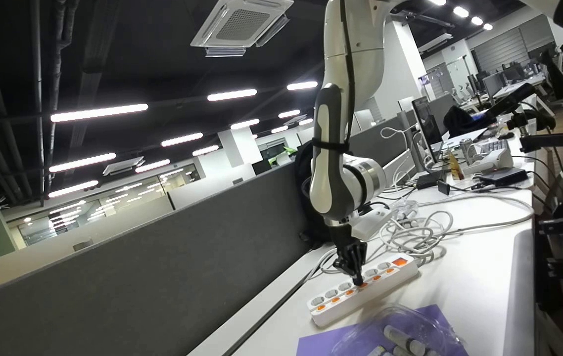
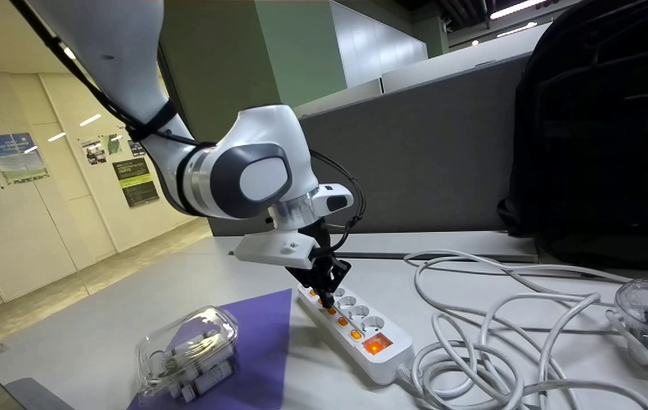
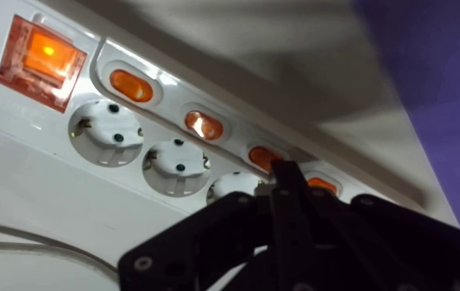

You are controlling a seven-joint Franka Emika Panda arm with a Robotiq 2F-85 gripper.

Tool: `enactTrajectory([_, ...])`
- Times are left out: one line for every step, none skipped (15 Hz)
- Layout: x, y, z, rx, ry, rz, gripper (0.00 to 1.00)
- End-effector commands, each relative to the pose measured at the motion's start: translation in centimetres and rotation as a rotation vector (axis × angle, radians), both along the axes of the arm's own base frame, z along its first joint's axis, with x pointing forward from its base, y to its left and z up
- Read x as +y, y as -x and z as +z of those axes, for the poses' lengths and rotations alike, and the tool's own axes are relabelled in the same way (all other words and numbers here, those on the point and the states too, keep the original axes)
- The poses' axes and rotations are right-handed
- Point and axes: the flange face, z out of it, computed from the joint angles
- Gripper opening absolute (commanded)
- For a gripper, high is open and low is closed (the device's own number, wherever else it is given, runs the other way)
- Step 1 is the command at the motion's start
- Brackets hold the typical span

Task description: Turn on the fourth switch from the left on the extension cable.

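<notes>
The extension cable [image 3: 36, 117] is a long white strip with sockets, small orange switches and a large square main switch [image 3: 48, 54] that glows. It lies on the white table in both exterior views, its side showing [image 1: 375, 295], and also here [image 2: 352, 359]. My gripper [image 3: 286, 167] points down at the strip, fingertips together with nothing between them. In the wrist view the tips overlap one end of the third small switch [image 3: 263, 157] from the main switch; I cannot tell if they press it. The gripper stands mid-strip in both exterior views [image 1: 358, 281], [image 2: 327, 300].
A purple sheet [image 2: 261, 341] lies beside the strip, with a clear plastic box [image 2: 187, 353] of small bottles on it. Coiled white cords [image 2: 483, 341] lie at the strip's main-switch end. A grey partition [image 1: 187, 262] stands behind the table. A black backpack [image 2: 597, 142] leans there.
</notes>
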Motion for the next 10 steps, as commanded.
enactTrajectory([-0.2,-0.8,-0.4,-0.005,-0.008,-0.052,0.00])
enactTrajectory([-0.2,-0.8,-0.5,-0.005,-0.007,-0.055,0.00])
enactTrajectory([-0.3,-0.8,-0.6,-0.004,-0.006,-0.057,0.00])
enactTrajectory([-0.3,-0.8,-0.7,-0.002,-0.004,-0.059,0.00])
enactTrajectory([-0.3,-0.7,-0.9,0.000,0.000,-0.059,0.00])
enactTrajectory([-0.3,-0.6,-1.1,0.001,0.004,-0.059,0.00])
enactTrajectory([-0.3,-0.4,-1.5,0.004,0.010,-0.056,0.00])
enactTrajectory([-0.3,-0.2,-1.7,0.007,0.017,-0.052,0.00])
enactTrajectory([-0.2,0.0,-2.1,0.011,0.026,-0.043,0.00])
enactTrajectory([-0.1,0.2,-2.4,0.011,0.036,-0.033,0.00])
